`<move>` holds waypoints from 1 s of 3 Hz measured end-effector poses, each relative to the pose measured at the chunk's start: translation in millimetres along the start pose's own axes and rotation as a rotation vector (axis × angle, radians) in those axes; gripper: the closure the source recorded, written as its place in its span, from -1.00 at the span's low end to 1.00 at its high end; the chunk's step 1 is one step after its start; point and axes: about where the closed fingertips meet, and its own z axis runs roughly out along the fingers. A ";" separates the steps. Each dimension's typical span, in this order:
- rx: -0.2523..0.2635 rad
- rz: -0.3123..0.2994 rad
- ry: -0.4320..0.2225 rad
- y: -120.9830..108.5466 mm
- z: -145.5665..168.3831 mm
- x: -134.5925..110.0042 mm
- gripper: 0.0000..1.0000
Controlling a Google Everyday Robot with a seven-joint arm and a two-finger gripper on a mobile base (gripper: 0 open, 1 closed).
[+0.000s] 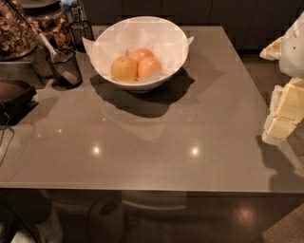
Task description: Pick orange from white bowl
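glossy taupe table (156, 142), two light glints near, white bowl (175, 42) far centre holding orange (148, 68), dark cabinets (213, 12) behind, gripper (284, 111) at right edge, its grip cannot be told

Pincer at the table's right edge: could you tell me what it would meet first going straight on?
Probably the bare table near its right edge: the pincer seems to point down-left, well short of the white bowl. Depth is unclear.

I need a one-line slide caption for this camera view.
The gripper hovers at the right edge; the orange lies in the white bowl.
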 end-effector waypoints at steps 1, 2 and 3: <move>0.000 0.000 0.000 0.0 0.0 0.0 -1.00; 0.018 0.029 -0.004 -3.9 -1.3 -4.9 -1.00; -0.008 0.067 0.015 -48.8 14.5 -55.4 -1.00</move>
